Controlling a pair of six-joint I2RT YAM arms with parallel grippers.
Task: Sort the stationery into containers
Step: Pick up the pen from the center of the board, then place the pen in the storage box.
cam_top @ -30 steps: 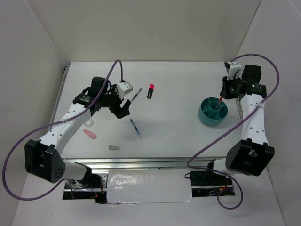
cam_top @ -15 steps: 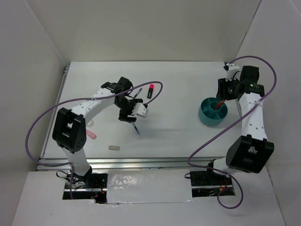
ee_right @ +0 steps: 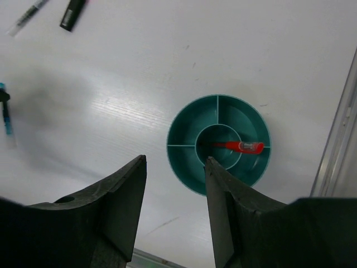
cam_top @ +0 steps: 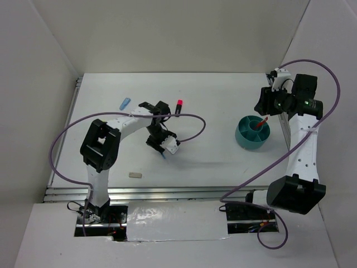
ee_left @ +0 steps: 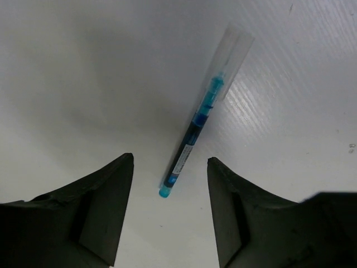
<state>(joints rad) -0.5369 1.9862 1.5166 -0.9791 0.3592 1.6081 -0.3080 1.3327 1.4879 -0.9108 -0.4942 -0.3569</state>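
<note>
Stationery is lying scattered over the white bench (cam_top: 223, 89) in the overhead view. A blue clip (cam_top: 125, 103) is sitting at upper left, a pink-capped highlighter (cam_top: 178, 106) near upper centre and a small eraser (cam_top: 134, 175) toward the lower left. A blue pen (cam_top: 164, 157) is peeking out beneath the left pincer (cam_top: 163, 146) at centre. At the right of the frame a teal cup (cam_top: 241, 137) is holding a red pen (cam_top: 259, 121), with the right pincer (cam_top: 268, 106) hanging just above it.

In the left wrist view, the left pincer (ee_left: 170, 161) is standing fairly wide and empty. Its jaws are straddling the lower end of the blue pen (ee_left: 195, 125), which is slanting toward the upper right and touching neither jaw. To grasp it well, I judge the pincer should be shifting up the barrel toward its middle. Then it should be descending almost to the bench and closing squarely, so the thin pen is not rolling or pivoting.

In the right wrist view, the right pincer (ee_right: 175, 161) is standing apart, holding nothing, above the teal cup (ee_right: 174, 139). The red pen (ee_right: 237, 146) is lying across the cup's centre ring and a right-hand compartment.
</note>
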